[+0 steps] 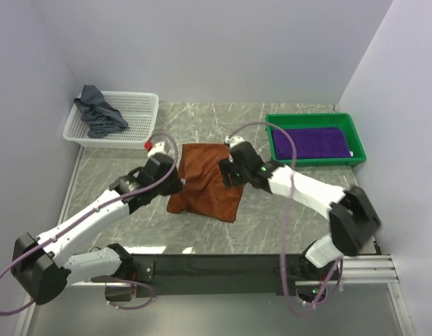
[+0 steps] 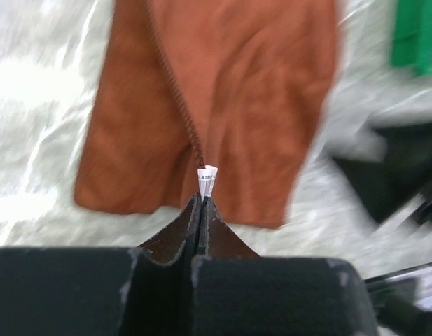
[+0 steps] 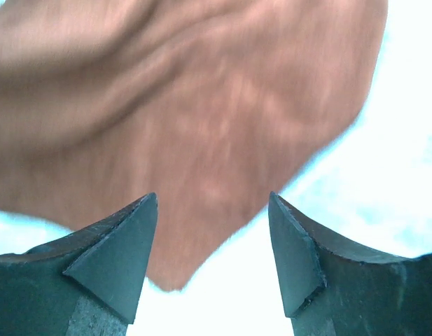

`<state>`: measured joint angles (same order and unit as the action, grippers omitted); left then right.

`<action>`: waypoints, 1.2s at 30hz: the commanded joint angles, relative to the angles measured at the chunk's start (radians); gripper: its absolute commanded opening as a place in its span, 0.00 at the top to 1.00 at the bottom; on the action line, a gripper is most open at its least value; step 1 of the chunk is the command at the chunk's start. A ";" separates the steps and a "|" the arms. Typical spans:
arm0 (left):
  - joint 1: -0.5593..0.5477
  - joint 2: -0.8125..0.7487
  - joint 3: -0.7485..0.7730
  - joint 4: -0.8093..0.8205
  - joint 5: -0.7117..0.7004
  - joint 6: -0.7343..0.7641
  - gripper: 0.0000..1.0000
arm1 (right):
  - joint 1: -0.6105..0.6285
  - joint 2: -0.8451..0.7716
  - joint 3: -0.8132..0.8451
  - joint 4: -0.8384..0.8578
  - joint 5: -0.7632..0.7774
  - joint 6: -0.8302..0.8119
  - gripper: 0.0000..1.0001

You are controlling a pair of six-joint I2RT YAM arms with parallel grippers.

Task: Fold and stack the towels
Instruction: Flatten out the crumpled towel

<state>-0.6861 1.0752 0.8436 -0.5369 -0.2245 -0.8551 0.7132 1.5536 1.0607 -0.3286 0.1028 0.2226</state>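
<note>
My left gripper [image 2: 201, 199] is clamped tight on the left edge of the rust-brown towel [image 1: 205, 185], a small white label [image 2: 207, 180] poking out just past the fingertips. That arm reaches forward well above the table [image 1: 272, 217]. My right gripper [image 3: 212, 203] stands with its jaws wide apart and holds nothing, hovering over the towel's right side near the far corner, its arm bent in from the right. The towel lies crumpled in the middle of the table between both hands. The green tray [image 1: 314, 117] at far right holds a flat purple towel [image 1: 308, 142]. The white basket [image 1: 142, 122] at far left holds a bunched grey-blue towel [image 1: 98, 110].
</note>
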 commanded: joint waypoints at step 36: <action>0.034 0.218 0.546 -0.031 -0.001 0.044 0.99 | 0.185 -0.254 -0.526 0.734 -0.022 0.507 0.31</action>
<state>-0.6548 1.2869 1.3281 -0.5686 -0.2150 -0.8051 0.8139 1.2762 0.4030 0.4946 -0.0265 0.9760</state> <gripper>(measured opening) 0.014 0.680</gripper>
